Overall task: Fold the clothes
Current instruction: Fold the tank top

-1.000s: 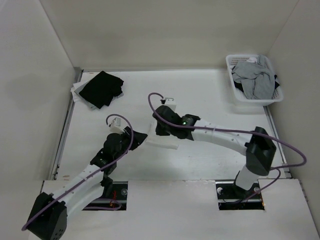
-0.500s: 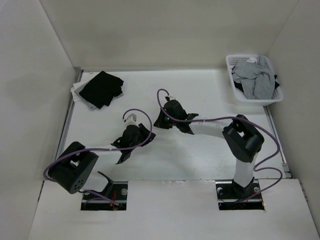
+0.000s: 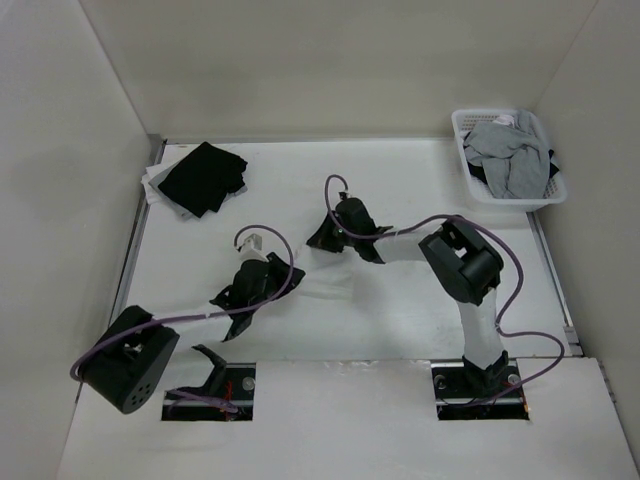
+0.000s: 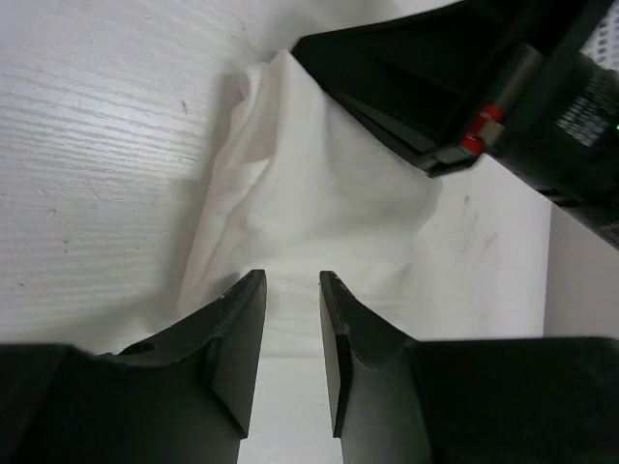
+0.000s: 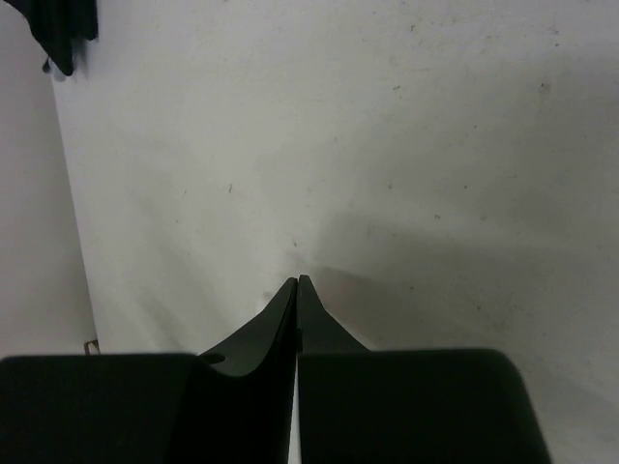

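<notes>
The clothes [image 4: 309, 193], a thin white garment, lie rumpled on the white table between my two grippers. In the left wrist view my left gripper [image 4: 292, 275] hovers over their near edge. Its jaws stand a little apart, and only white surface shows in the gap. The garment's far corner rises in a peak to the tip of my right gripper [image 4: 300, 46]. My right gripper [image 5: 298, 280] has its jaws pressed together, and the cloth under them is hidden in its own view. From above, the left gripper [image 3: 285, 272] and right gripper [image 3: 314, 245] are close together mid-table.
A black garment [image 3: 203, 177] lies at the far left on a pale cloth. A white plastic basket [image 3: 462, 130] holding grey garments [image 3: 512, 160] stands at the far right. White walls enclose the table on three sides.
The right gripper has closed at the garment's far corner, and its arm has folded back to the left. The left arm's elbow has swung in from the near left.
</notes>
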Available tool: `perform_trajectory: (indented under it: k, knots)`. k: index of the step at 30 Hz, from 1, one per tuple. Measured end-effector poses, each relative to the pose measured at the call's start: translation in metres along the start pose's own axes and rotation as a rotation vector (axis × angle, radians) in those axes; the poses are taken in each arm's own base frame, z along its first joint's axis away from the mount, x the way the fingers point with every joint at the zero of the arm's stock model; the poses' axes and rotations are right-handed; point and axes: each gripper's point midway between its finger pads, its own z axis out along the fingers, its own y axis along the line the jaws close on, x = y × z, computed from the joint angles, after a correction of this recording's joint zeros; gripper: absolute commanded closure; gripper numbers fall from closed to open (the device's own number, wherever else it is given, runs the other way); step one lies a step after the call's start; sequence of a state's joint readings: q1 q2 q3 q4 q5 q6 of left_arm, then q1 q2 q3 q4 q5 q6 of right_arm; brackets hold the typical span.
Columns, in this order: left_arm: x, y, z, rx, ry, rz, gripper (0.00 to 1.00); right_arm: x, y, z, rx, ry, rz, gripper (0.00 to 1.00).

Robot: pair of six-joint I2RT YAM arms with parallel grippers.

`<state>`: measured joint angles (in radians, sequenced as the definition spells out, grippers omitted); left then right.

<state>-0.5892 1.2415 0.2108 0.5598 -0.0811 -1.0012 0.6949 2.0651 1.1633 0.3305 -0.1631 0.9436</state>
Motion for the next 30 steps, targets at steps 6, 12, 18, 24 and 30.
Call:
perform_trajectory:
  k: [6,12,18,24,30]
  knots:
    - [-0.017,-0.03,-0.022,0.087,-0.053,-0.004,0.69,-0.009,0.01,0.0,-0.03,-0.016,0.01,0.88]
    - [-0.055,-0.037,-0.042,0.053,-0.172,0.043,0.62,-0.039,0.052,-0.06,-0.126,-0.107,-0.064,0.63]
    - [-0.096,-0.003,-0.053,-0.118,-0.278,0.073,0.56,-0.096,0.069,-0.162,-0.203,-0.351,-0.14,0.47]
    - [-0.109,0.056,-0.063,-0.346,-0.276,0.065,0.53,-0.106,0.005,-0.195,-0.059,-0.496,-0.139,0.44]
    - [-0.12,0.073,-0.067,-0.422,-0.277,0.056,0.53,-0.106,-0.063,-0.198,0.113,-0.547,-0.099,0.44]
